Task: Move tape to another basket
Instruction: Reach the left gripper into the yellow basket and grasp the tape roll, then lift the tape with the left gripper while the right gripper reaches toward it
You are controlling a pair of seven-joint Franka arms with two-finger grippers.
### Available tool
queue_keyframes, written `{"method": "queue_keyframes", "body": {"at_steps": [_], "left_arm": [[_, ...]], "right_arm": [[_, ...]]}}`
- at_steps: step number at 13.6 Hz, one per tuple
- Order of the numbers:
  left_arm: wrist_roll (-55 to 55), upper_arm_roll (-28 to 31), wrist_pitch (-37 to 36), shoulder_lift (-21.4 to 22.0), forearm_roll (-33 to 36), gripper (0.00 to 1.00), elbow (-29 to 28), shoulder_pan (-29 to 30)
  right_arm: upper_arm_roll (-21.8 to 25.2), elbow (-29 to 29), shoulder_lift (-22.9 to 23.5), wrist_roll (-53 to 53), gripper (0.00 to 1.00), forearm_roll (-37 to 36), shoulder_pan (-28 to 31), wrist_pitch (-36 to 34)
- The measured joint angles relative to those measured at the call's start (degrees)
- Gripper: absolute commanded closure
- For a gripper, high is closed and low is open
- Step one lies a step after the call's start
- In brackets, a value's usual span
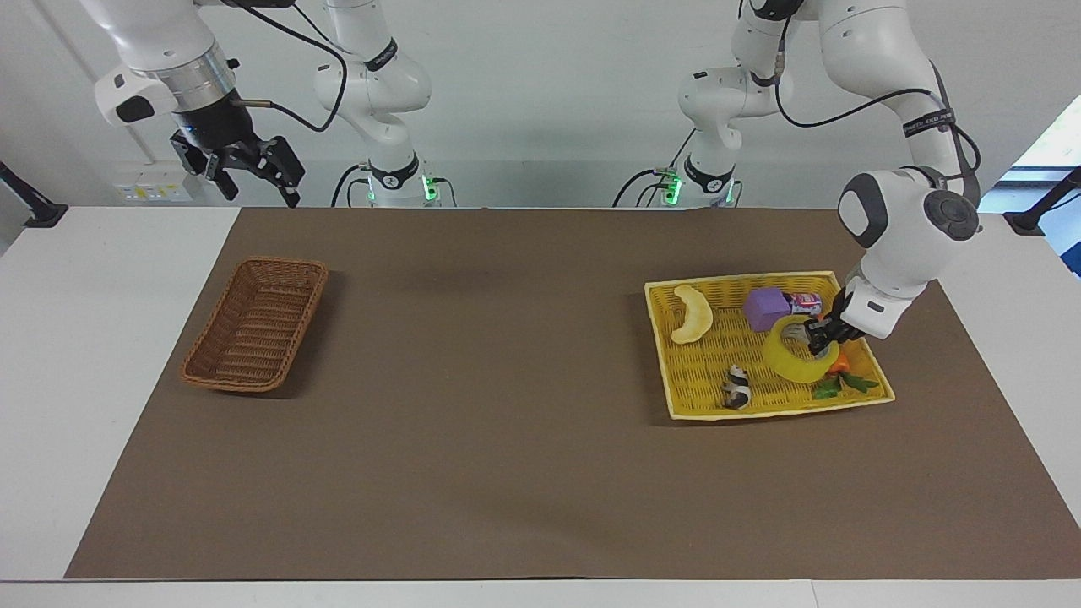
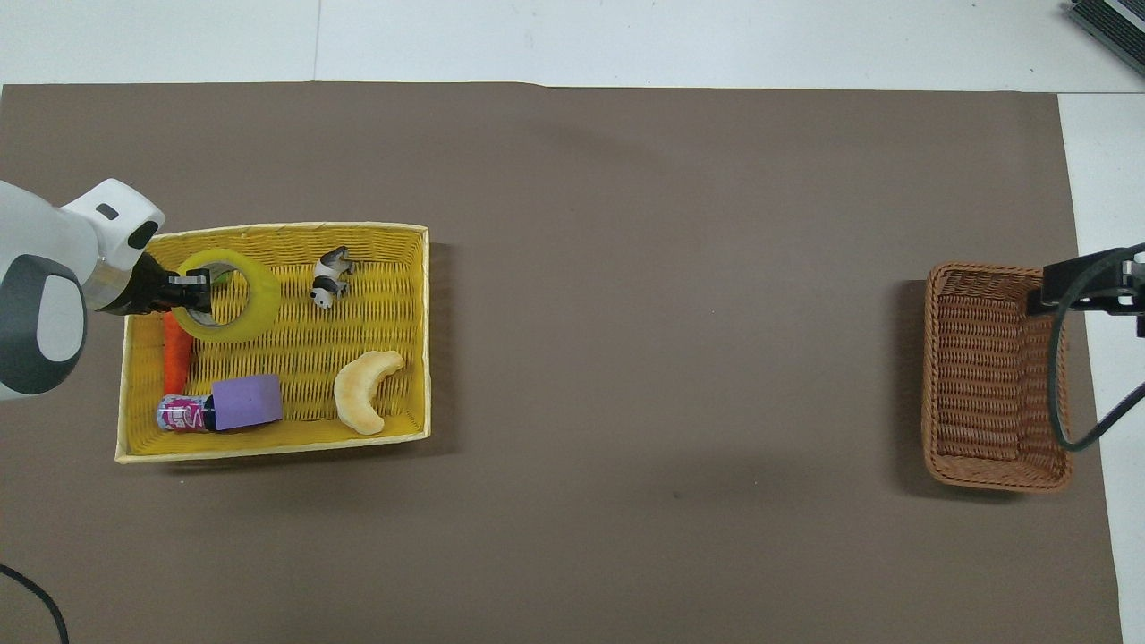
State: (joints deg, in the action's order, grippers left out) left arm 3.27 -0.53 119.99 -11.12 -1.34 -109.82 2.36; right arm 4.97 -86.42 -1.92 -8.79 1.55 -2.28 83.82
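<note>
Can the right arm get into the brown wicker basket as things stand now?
Probably yes. The right gripper hangs open and raised at that end of the table, and the brown wicker basket looks empty, that gripper over its edge.

Left gripper [image 1: 817,339] low, fingers clamped, wrist pointing straight down, right gripper [image 1: 253,179] raised, open, waiting

Left claw [image 2: 192,288]: clamped on the rim of the tape [image 2: 229,296], over the yellow tray [image 2: 268,443].
Tray contents: carrot [image 2: 176,349], purple block [image 2: 248,402], pink can [image 2: 182,414], panda figure [image 2: 329,275], croissant [image 2: 365,402].
Basket [image 2: 995,376]: on the brown mat [image 2: 626,268] toward the right arm's end of the tabletop [image 2: 626,40].
Right claw [image 2: 1087,284]: over the basket's edge.
</note>
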Motion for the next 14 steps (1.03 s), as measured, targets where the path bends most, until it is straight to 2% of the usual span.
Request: {"method": "queue_keyframes", "body": {"at_steps": [3,6,8,10,14], "left_arm": [[0.00,-0.15,-8.40,0.17,0.01,1.00,5.44,-0.29],[0.00,-0.24,-21.14,1.24,0.04,1.00,13.50,-0.48],[-0.01,-0.81,-27.17,1.91,0.05,1.00,17.34,-0.48],[0.08,-2.44,-28.88,2.01,-0.14,1.00,18.74,-0.53],[0.54,-4.82,-29.06,1.77,-2.08,1.00,18.49,-1.56]], "right_arm": [[-0.33,-0.17,-0.02,0.14,0.00,0.46,-0.65,0.00],[-0.83,-1.77,-0.91,0.14,0.00,3.23,-1.55,-0.01],[-0.98,-3.30,-1.71,-0.11,0.00,5.38,-3.27,0.01],[-1.09,-4.45,-2.09,-4.15,0.00,7.11,-5.83,1.95],[-1.37,-6.74,-1.97,-21.28,0.00,14.81,-9.16,9.40]]}}
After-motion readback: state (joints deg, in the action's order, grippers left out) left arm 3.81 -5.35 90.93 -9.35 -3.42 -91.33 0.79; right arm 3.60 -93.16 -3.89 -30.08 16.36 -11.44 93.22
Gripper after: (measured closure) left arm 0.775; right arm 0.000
